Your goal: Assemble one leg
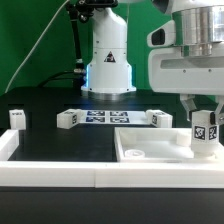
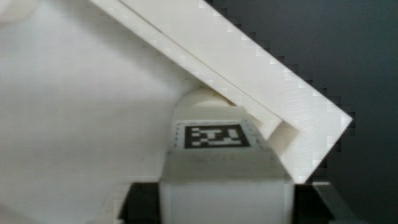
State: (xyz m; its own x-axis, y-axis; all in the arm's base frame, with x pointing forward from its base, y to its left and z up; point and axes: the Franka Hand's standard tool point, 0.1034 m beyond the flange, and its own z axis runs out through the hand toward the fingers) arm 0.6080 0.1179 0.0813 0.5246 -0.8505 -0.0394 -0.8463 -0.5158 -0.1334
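Observation:
My gripper (image 1: 204, 114) is shut on a leg (image 1: 205, 134), a small white post with a black-and-white tag, and holds it upright over the right corner of the flat white slab (image 1: 150, 148). In the wrist view the leg (image 2: 219, 150) sits between my black fingers (image 2: 150, 200), and its far end meets the slab (image 2: 89, 100) near the slab's corner edge. I cannot tell whether the end sits in a socket. A round socket (image 1: 133, 153) shows on the slab's left part.
Three more legs lie on the black table: one at the far left (image 1: 16, 119), one left of the marker board (image 1: 67, 120), and one right of it (image 1: 160, 119). The marker board (image 1: 105, 118) lies in front of the robot base (image 1: 108, 60). A low white wall (image 1: 60, 168) runs along the front.

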